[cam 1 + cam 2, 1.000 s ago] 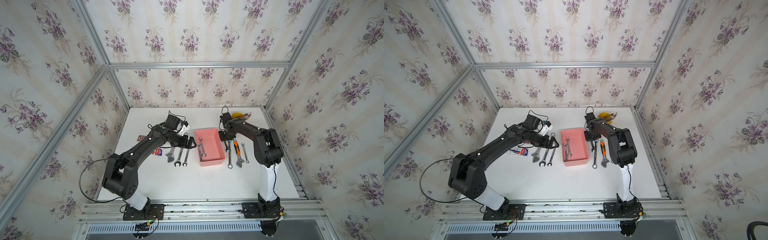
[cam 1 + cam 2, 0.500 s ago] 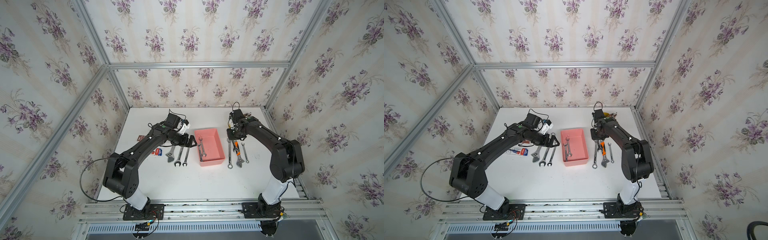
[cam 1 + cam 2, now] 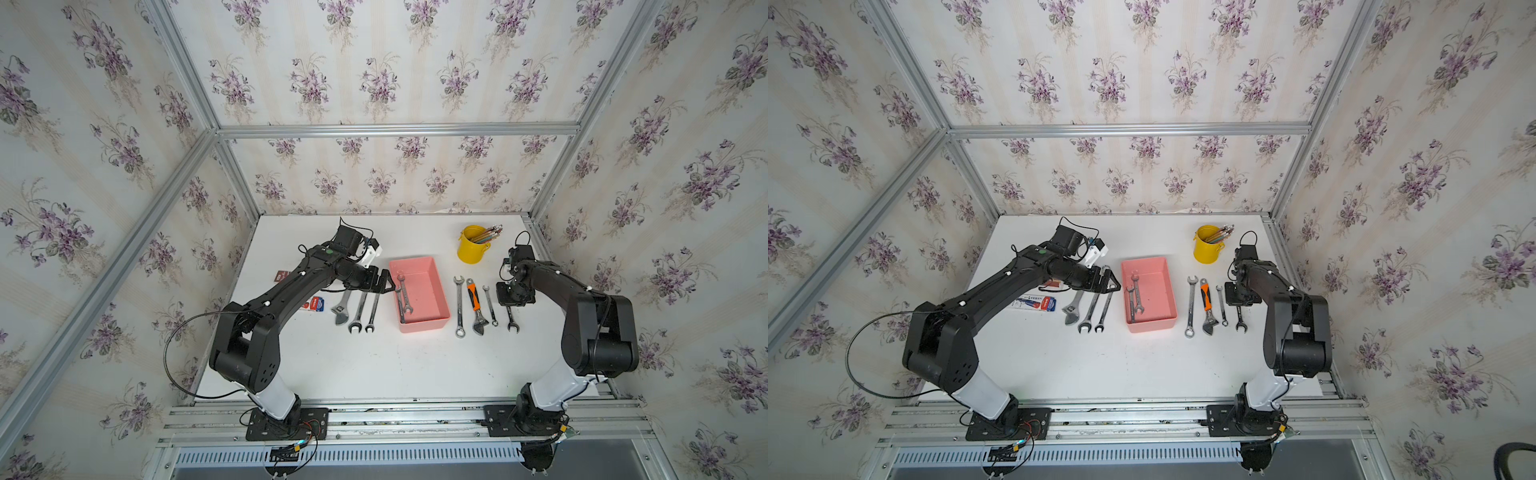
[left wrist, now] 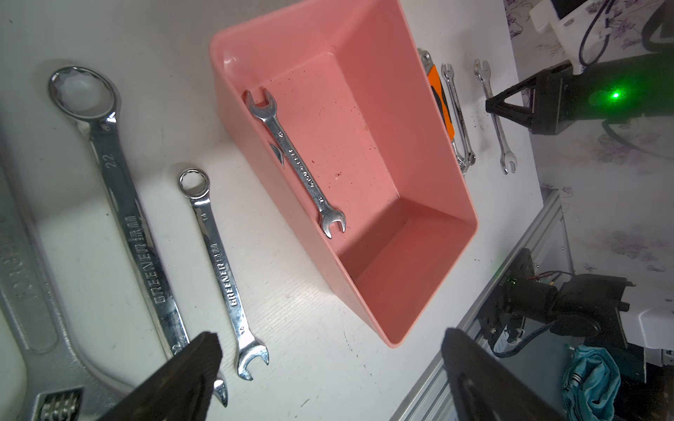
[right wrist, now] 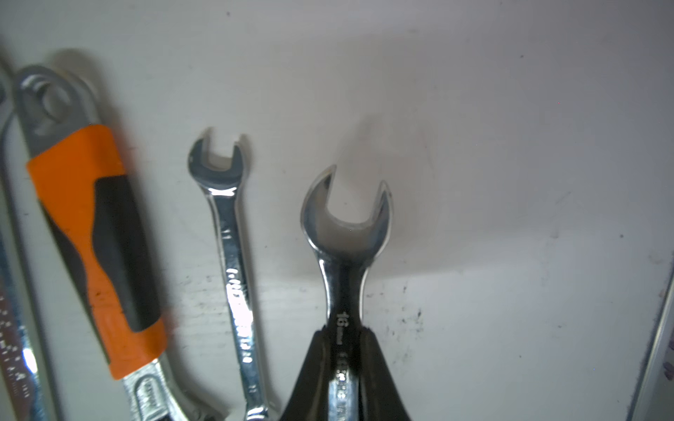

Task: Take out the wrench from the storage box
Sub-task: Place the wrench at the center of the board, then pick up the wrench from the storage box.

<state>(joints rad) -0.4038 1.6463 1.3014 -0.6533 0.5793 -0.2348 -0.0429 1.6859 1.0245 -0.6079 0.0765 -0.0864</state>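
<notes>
White table [image 3: 374,365]: wrench [image 5: 344,284] pinched in R hand [image 5: 344,333], outside storage box [image 3: 428,282].

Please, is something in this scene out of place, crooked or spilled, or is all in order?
Mostly tidy. The wrench in the storage box lies straight along one wall, like the rows on the table. Dark specks dot the box floor. The right gripper is shut on a wrench marked 16. Nothing is spilled.

The right pincer [image 3: 1237,302] sits over the outermost wrench [image 3: 1240,321]; a second wrench [image 3: 1137,296] lies in the pink storage box [image 3: 1158,282].
</notes>
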